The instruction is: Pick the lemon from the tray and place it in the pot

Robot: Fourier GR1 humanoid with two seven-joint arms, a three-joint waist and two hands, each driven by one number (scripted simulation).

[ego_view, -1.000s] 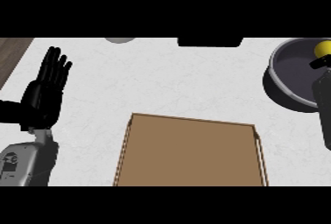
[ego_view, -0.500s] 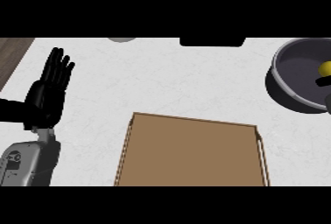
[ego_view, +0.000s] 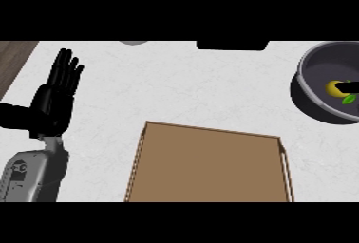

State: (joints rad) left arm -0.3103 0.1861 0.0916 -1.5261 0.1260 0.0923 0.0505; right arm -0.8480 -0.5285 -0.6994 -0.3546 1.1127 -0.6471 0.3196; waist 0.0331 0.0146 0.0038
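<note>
The yellow lemon [ego_view: 335, 87] with a green leaf lies inside the dark grey pot [ego_view: 308, 90] at the right edge of the head view. Only a small black tip of my right hand [ego_view: 351, 87] shows there, right beside the lemon at the picture's edge. The brown tray [ego_view: 210, 166] sits in the lower middle of the white counter, its flat bottom bare. My left hand [ego_view: 54, 102] rests open at the far left with its fingers pointing up, well apart from the tray and the pot.
A black object [ego_view: 231, 45] lies at the counter's far edge, with a small grey round thing [ego_view: 133, 42] to its left. A brown wooden strip [ego_view: 14, 57] borders the counter at the top left.
My right forearm, which covered the pot with the lemon in the hand, has pulled back off the right edge. The lemon now lies in the pot. The left hand stayed put.
</note>
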